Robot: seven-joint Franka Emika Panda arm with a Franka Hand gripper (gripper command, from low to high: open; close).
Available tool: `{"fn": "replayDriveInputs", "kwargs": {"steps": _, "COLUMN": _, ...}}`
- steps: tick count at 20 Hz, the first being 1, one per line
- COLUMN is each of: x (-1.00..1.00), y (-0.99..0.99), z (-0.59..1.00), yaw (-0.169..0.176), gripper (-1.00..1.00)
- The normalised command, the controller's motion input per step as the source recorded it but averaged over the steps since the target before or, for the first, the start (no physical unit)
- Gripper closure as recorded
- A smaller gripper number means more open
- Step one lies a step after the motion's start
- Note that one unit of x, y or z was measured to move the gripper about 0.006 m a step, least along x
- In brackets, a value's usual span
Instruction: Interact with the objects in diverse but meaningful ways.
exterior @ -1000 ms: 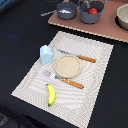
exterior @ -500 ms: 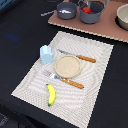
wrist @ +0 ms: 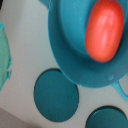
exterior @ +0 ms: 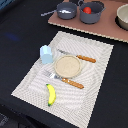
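Observation:
A red tomato (exterior: pixel 87 10) lies inside a dark grey two-handled pot (exterior: pixel 93 13) on the toy stove at the back of the exterior view. The wrist view looks straight down on that tomato (wrist: pixel 104 31) in the pot (wrist: pixel 70 47) from close up. A yellow banana (exterior: pixel 50 94) lies at the near end of the striped placemat (exterior: pixel 97 95). The pale blue-white carton (exterior: pixel 46 54) stands at the mat's edge on the exterior view's left. No gripper fingers show in either view.
A round tan plate (exterior: pixel 68 65) sits mid-mat between a knife (exterior: pixel 80 57) and a fork (exterior: pixel 65 80) with orange handles. A second grey pot (exterior: pixel 66 10) and a pale bowl (exterior: pixel 123 16) stand on the stove board (exterior: pixel 102 29). Round burners (wrist: pixel 56 95) show beside the pot.

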Motion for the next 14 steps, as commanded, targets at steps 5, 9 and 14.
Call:
{"fn": "replayDriveInputs", "kwargs": {"steps": 5, "x": 0.32, "y": -0.57, "z": 0.09, "yaw": 0.059, "gripper": -1.00}}
{"fn": "replayDriveInputs", "kwargs": {"steps": 9, "x": 0.06, "y": -0.71, "z": 0.29, "yaw": 0.101, "gripper": -1.00}}
{"fn": "replayDriveInputs", "kwargs": {"steps": 14, "x": 0.01, "y": -0.62, "z": 0.08, "yaw": 0.120, "gripper": -1.00}}
